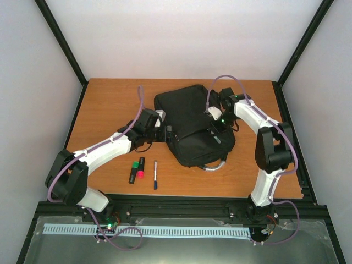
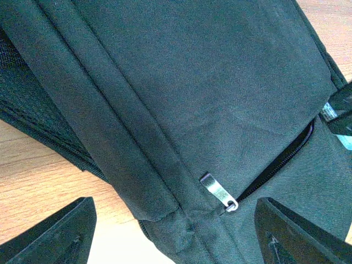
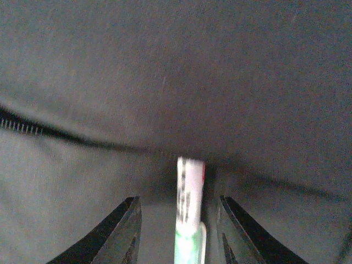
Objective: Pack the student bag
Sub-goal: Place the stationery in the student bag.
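The right gripper [image 3: 179, 199] hangs over the student bag [image 1: 190, 118]. Its jaws are parted wider than the white-and-green marker [image 3: 190, 209] between them, whose tip is at the dark zipper slit. The left gripper [image 2: 175, 203], spread wide and empty, faces the bag's left edge, with the metal zipper pull [image 2: 220, 193] just ahead. Behind it, toward the bases, lie a green highlighter [image 1: 133, 170], a red highlighter [image 1: 141, 168] and a pen [image 1: 155, 175].

a brown wooden worktop [image 1: 110, 104] carries three writing things near its front edge. a black marker with a green end [image 1: 133, 172] lies close beside a black marker with a red end [image 1: 141, 167]. a slim pen [image 1: 155, 175] lies apart to their right. the right wrist view shows a blurred white-and-green stick [image 3: 188, 209].
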Available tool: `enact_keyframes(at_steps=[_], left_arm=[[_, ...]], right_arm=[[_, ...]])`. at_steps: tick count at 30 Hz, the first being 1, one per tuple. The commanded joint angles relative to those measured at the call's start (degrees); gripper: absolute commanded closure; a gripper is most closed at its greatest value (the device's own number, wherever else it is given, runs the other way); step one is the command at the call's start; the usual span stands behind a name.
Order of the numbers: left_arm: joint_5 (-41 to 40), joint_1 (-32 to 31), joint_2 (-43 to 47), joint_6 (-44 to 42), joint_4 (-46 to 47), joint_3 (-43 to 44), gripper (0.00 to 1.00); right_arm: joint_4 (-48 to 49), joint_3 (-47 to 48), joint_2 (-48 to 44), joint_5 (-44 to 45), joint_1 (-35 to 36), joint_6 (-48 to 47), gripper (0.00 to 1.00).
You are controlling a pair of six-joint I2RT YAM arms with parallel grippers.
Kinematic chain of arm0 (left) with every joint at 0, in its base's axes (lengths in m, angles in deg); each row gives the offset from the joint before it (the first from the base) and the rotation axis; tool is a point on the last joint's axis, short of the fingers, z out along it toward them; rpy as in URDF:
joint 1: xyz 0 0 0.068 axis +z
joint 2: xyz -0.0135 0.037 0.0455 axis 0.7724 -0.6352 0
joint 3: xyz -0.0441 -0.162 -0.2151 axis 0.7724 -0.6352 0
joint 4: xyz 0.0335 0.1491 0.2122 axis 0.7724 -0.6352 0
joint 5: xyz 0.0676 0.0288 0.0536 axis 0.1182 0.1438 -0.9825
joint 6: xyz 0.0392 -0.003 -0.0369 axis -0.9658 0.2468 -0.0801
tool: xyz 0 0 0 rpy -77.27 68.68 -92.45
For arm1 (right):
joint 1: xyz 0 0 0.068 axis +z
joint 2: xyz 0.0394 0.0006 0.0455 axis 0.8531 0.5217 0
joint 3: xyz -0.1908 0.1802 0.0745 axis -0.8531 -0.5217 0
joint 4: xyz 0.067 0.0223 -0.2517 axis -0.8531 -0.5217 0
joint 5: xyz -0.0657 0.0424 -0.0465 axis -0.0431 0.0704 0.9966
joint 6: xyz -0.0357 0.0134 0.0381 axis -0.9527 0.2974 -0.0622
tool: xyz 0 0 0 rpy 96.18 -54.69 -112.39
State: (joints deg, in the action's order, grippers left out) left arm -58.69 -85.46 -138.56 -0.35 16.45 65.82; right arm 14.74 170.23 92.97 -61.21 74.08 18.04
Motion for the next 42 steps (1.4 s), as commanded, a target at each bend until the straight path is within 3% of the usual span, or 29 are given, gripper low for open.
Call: enact_keyframes(at_steps=[1, 8, 13, 20, 26, 37, 42], left_arm=[[0.75, -0.35, 0.83, -2.06, 2.52, 0.16, 0.2], [0.2, -2.42, 0.97, -11.43, 5.45, 1.84, 0.24], [-8.26, -7.26, -1.93, -16.49, 4.06, 6.04, 0.21], [-17.01, -11.82, -7.45, -25.59, 10.1, 7.64, 0.29], [-12.55, -13.22, -10.27, -31.13, 12.41, 9.5, 0.31], [-17.96, -17.21, -18.69, -40.0, 12.21, 16.37, 0.34], [-26.26, -19.37, -22.04, -46.23, 17.23, 16.83, 0.36]], right_arm=[[2.67, -4.83, -6.61, 4.06, 0.43, -1.68, 0.61], [6.97, -12.58, -9.64, 4.01, 0.44, -2.56, 0.64], [9.35, -15.35, -9.0, 3.14, 0.37, -1.55, 0.78], [10.93, -15.94, -10.15, -0.43, -0.53, 1.09, 0.95], [9.97, -15.11, -8.24, -7.45, -3.36, 1.74, 0.97], [7.74, -12.85, -7.67, -15.5, -4.8, 2.02, 0.97], [6.51, -12.91, -7.56, -17.72, -5.79, 1.82, 0.97]])
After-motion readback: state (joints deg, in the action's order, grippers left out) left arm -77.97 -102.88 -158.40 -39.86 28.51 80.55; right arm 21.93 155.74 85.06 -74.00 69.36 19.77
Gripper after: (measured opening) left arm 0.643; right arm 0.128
